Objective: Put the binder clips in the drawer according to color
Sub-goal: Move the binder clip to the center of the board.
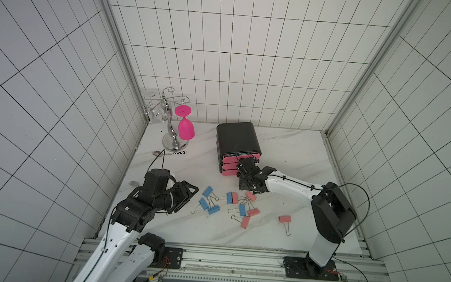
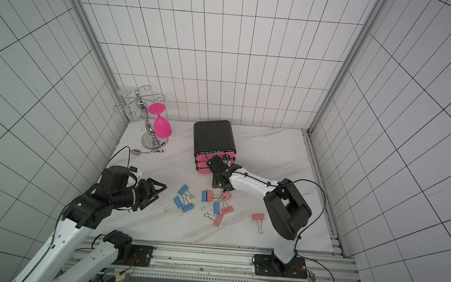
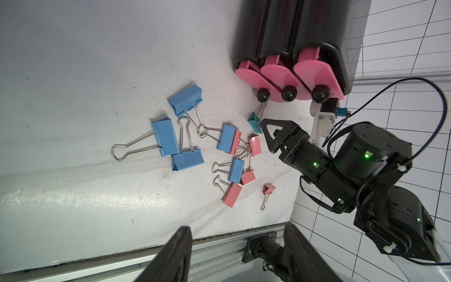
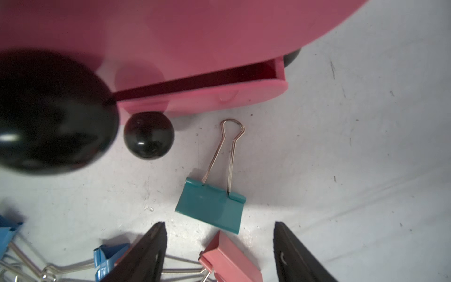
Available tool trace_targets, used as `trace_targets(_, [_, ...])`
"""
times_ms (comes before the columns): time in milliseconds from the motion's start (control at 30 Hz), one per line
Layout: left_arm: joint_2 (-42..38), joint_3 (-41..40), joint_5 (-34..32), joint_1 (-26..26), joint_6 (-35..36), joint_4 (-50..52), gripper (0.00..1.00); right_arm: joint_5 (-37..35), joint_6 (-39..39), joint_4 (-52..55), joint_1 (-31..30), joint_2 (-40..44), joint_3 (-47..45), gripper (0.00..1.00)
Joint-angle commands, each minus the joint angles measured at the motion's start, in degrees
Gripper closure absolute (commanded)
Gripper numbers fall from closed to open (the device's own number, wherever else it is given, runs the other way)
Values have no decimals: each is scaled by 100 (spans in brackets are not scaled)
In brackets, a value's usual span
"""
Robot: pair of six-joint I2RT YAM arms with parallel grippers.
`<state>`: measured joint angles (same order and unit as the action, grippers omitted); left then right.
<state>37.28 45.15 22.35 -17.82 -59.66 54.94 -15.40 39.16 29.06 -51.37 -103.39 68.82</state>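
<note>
1. Ahead of the right gripper (image 1: 241,183), in both top views, stands the black rounded chest of three pink drawers with black knobs (image 1: 237,137) (image 2: 213,135). Its top drawer is ajar, with what looks like teal inside. The gripper hides the clip beneath it. Blue and salmon-pink wire-handled binder clips (image 1: 253,212) lie scattered on the white marbled tabletop (image 1: 286,157), between the two grippers. The left gripper (image 1: 191,191) hangs beside them, touching none.

2. Left wrist view: the left gripper (image 3: 236,227) has its fingers parted and empty, the pile well ahead of them. The right gripper (image 3: 267,134) points at a small teal binder clip (image 3: 255,123), just off its fingertips. The clip's wire loop lies near the bottom drawer's knob (image 3: 263,94).

3. Right wrist view: the right gripper (image 4: 219,225) is spread wide and holds nothing. The teal clip (image 4: 211,207) lies flat just beyond the fingertips, tilted across the gap. A salmon-pink clip (image 4: 229,258) lies between the fingers, nearer the palm.

4. Assessment: the step in hand is to grasp the teal clip.
   - Advance until the teal body alone sits between the pads.
   - Turn the wrist to square with its long edges, and close on the body, not the wire.
   - Keep the salmon-pink clip out of the bite.
   - Lift clear of the knob before going to the top drawer.
</note>
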Motion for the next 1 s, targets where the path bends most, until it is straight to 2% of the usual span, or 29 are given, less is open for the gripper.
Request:
trace_targets(0, [-157,0,-150,33,-26,228,37,-339,49,-64,-90,-184,127,29])
trace_targets(333, [-486,-44,-174,34,-108,504,36,-453,315,-240,-99,-568,150,30])
trace_targets(467, [-559,-14,-185,34,-51,650,36,-395,488,-213,-97,-626,168,34])
trace_targets(533, [-597,-70,-195,34,-62,618,36,-388,552,-269,-99,-538,63,38])
trace_targets(633, [-602,-128,-174,36,-99,495,36,-477,629,-297,-101,-357,-129,49])
trace_targets(967, [-376,1,-117,33,-142,83,36,-640,935,36,256,719,-1282,51])
